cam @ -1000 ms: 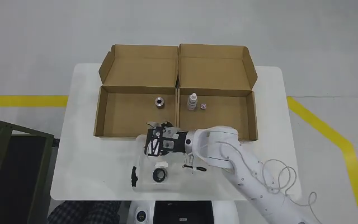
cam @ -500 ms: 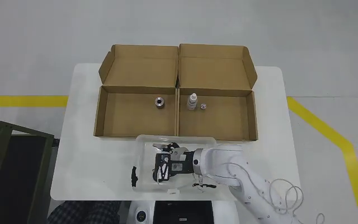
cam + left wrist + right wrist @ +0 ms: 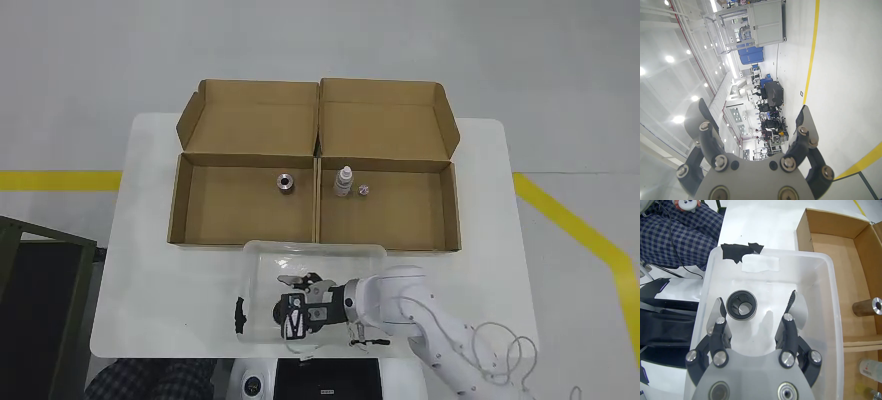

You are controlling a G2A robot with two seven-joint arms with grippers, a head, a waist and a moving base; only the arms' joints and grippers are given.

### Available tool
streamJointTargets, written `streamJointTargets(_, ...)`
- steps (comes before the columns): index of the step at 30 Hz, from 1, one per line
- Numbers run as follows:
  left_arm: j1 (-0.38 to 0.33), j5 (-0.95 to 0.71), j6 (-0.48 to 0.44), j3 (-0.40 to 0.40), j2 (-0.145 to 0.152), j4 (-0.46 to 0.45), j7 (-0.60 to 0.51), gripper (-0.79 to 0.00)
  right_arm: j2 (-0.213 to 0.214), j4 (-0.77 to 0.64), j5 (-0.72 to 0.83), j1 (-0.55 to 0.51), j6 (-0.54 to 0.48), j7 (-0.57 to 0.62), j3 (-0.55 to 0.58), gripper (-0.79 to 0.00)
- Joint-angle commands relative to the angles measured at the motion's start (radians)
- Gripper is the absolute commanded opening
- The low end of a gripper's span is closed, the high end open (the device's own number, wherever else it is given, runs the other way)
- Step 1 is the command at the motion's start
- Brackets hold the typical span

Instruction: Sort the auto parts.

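Right gripper [image 3: 757,298] jaws apart, above the bin [image 3: 831,279]; bearing [image 3: 741,307] on bin floor, not clamped; cylinder [image 3: 865,308] in cardboard box [image 3: 829,243]; left gripper [image 3: 752,106] jaws apart, holding nothing

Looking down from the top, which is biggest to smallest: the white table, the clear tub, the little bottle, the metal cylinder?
1. White table
2. Clear tub
3. Little bottle
4. Metal cylinder
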Motion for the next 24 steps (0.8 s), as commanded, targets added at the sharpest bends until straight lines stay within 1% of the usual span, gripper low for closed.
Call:
streamJointTargets(1, 0.000, 0.000, 0.000, 0.000, 0.000, 0.000, 0.000, 0.000, 0.001, 0.009, 0.003, 0.003, 0.002, 0.000, -0.006, -0.203)
streamJointTargets(5, 0.000, 0.000, 0.000, 0.000, 0.000, 0.000, 0.000, 0.000, 0.001, 0.036, 0.011, 0.011, 0.010, 0.005, -0.021, -0.200)
streamJointTargets(9, 0.000, 0.000, 0.000, 0.000, 0.000, 0.000, 0.000, 0.000, 0.001, 0.067, 0.022, 0.025, 0.019, 0.006, -0.036, -0.175)
streamJointTargets(16, 0.000, 0.000, 0.000, 0.000, 0.000, 0.000, 0.000, 0.000, -0.003, 0.118, 0.037, 0.054, 0.033, -0.002, -0.067, -0.169)
streamJointTargets(21, 0.000, 0.000, 0.000, 0.000, 0.000, 0.000, 0.000, 0.000, -0.007, 0.152, 0.048, 0.077, 0.032, -0.012, -0.091, -0.206)
streamJointTargets(22, 0.000, 0.000, 0.000, 0.000, 0.000, 0.000, 0.000, 0.000, -0.007, 0.156, 0.050, 0.082, 0.032, -0.013, -0.095, -0.222)
streamJointTargets(24, 0.000, 0.000, 0.000, 0.000, 0.000, 0.000, 0.000, 0.000, -0.008, 0.164, 0.053, 0.090, 0.031, -0.017, -0.103, -0.280)
